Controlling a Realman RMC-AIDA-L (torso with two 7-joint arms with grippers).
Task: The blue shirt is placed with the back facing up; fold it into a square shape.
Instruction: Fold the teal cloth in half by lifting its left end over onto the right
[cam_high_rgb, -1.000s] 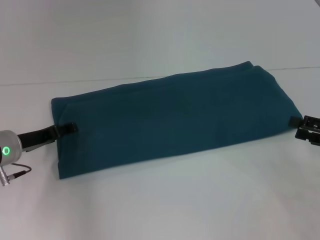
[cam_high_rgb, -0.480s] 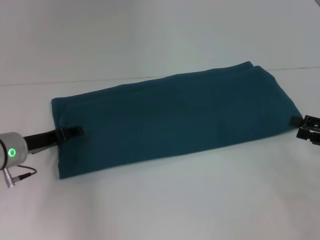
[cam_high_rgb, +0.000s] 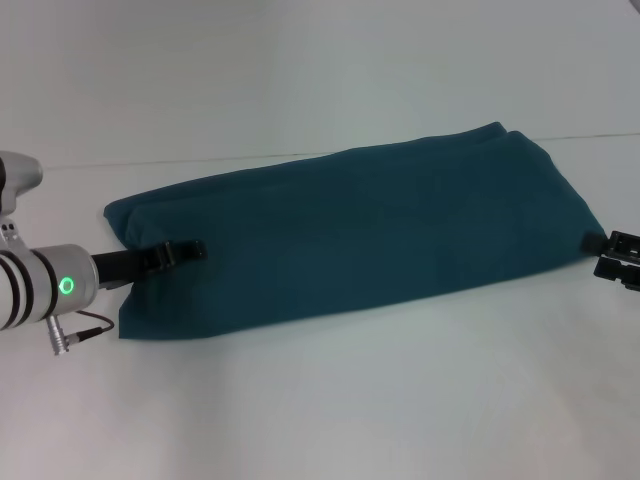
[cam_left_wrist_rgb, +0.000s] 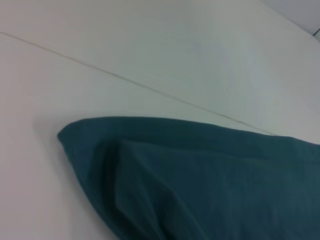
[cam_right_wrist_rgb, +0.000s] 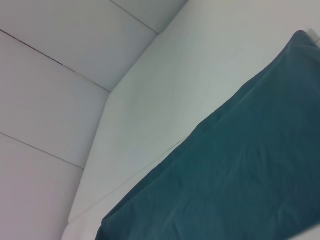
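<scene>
Dragging inward: left gripper (cam_high_rgb: 190, 250) has carried the left end of the dark teal-blue cotton shirt (cam_high_rgb: 360, 235) rightward, jaws pinching cloth | shirt lies as long band mid-counter (cam_high_rgb: 320, 420) | right gripper (cam_high_rgb: 600, 243) at right end, grip unclear | cross-fold begun.

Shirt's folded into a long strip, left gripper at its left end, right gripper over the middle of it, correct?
Not quite. The head view shows the right gripper at the right end of the shirt, not over the middle. The rest holds: a long strip, with the left gripper at its left end.
</scene>
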